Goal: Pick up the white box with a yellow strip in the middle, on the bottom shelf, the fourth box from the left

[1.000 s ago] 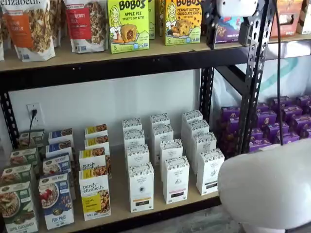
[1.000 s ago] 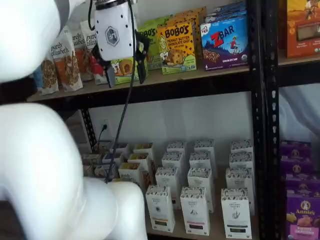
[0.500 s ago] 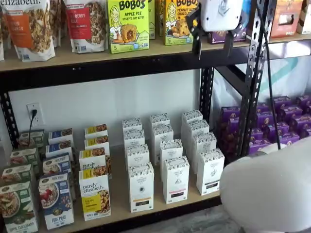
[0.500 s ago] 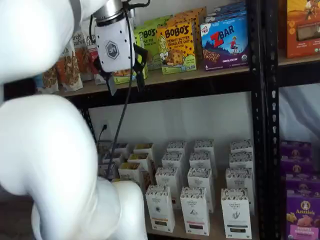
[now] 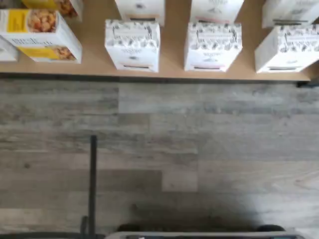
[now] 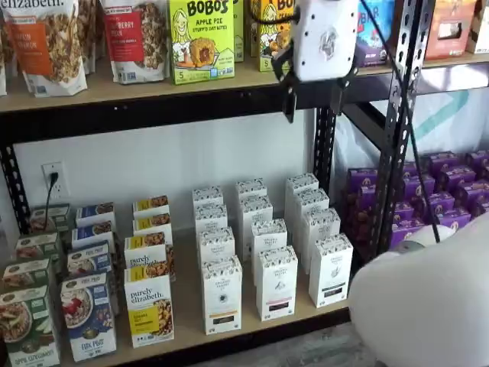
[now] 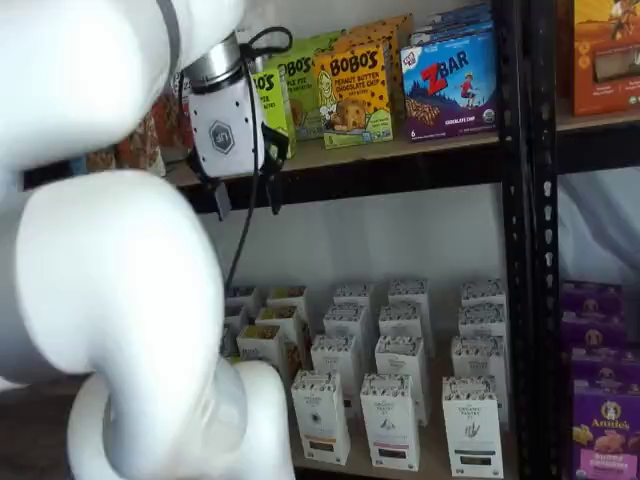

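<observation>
In a shelf view, the light tan wooden bottom shelf (image 6: pixel 187 306) with its black front rail serves as the surface for rows of boxed goods: at the far left stand green and blue cereal boxes (image 6: pixel 88 315), next a column of white-and-yellow granola boxes (image 6: pixel 149 307), then three columns of tall slim white cartons with black-speckled tops. The front carton of the leftmost white column is the white box with a yellow-orange strip (image 6: pixel 222 295) low on its dark label; it stands upright at the front edge of the shelf, just beside a matching white carton with a reddish strip (image 6: pixel 276 283) to its right. A third white carton with a dark label (image 6: pixel 330 270) fronts the next column. Farther right, past a black perforated upright (image 6: pixel 397 122), purple boxes (image 6: pixel 451 187) are stacked. The white-bodied gripper with two black fingers (image 6: pixel 312 100) hangs high in front of the upper shelf's edge, well apart from the white box, and a clear gap shows between its fingers, which hold nothing. In the wrist view the white box (image 5: pixel 132 45) appears from above near the shelf edge, with grey wood-plank flooring (image 5: pixel 199 159) in front.
</observation>
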